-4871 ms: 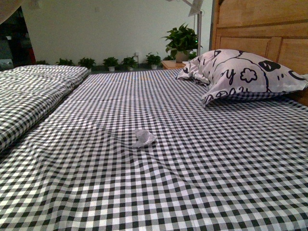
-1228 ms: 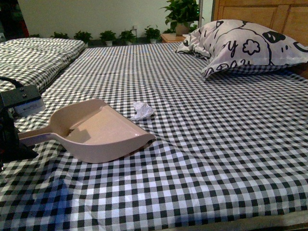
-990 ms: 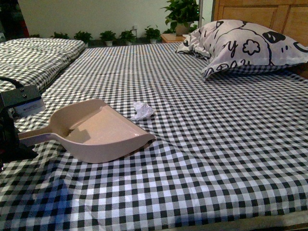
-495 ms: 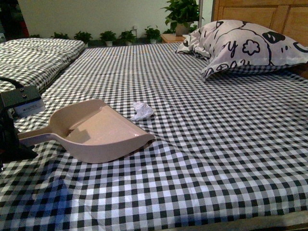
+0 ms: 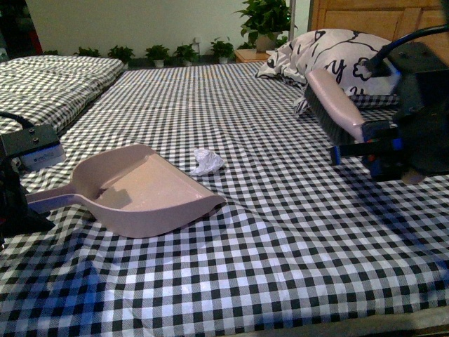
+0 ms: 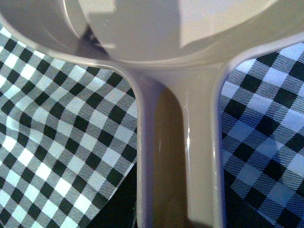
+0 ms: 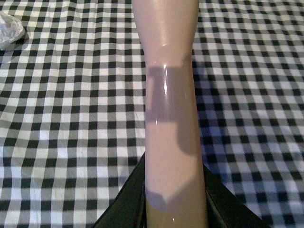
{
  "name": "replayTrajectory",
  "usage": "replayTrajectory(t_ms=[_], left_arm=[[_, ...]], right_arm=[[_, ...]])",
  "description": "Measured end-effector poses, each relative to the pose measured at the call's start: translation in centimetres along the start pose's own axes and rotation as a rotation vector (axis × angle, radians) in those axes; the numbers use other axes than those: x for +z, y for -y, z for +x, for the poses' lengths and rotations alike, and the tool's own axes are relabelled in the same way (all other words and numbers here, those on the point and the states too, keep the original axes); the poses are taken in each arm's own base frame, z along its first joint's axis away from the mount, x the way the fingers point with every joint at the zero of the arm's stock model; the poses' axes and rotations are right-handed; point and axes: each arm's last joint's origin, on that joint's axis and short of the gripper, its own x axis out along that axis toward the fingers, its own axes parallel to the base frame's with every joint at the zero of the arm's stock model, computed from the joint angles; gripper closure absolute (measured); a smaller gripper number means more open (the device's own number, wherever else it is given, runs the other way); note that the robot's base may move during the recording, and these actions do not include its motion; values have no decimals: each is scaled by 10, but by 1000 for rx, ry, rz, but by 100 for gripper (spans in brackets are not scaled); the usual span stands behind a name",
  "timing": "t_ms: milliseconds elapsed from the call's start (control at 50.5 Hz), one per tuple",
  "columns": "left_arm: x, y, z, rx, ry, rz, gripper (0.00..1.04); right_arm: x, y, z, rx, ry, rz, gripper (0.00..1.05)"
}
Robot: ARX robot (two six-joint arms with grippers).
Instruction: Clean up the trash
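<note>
Trash (image 5: pixel 208 161) lies mid-bed (image 5: pixel 280 232), just past the dustpan (image 5: pixel 140 193) lip, not touching it. My left gripper (image 5: pixel 29 202) is clamped on the dustpan handle. My right gripper (image 5: pixel 375 140) clamps the brush (image 5: pixel 335 105), raised near the bed's right edge.

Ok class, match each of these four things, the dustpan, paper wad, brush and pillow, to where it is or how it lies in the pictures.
Things:
1. dustpan
2. paper wad
3. brush
4. pillow

Places or states:
A. held in the air, right side
B. resting on the bed, left side
C. far back, black doodle print
D. crumpled, just past the dustpan's open edge

Pairs: 1-B, 2-D, 3-A, 4-C.
</note>
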Motion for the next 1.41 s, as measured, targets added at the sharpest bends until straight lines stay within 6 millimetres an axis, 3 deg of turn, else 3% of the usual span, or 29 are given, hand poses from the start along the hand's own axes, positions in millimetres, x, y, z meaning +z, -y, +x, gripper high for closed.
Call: replayTrajectory(t_ms=[158,594,931,1406], left_arm=[[0,0,0,0,0,0,81],[0,0,0,0,0,0,81],[0,0,0,0,0,0,81],[0,0,0,0,0,0,81]], right_arm=[[6,-24,38,3,13,-58,85],[11,-61,91,-37,25,-224,85],[25,-84,97,-39,70,-336,85],[6,-106,114,-159,85,-528,85]])
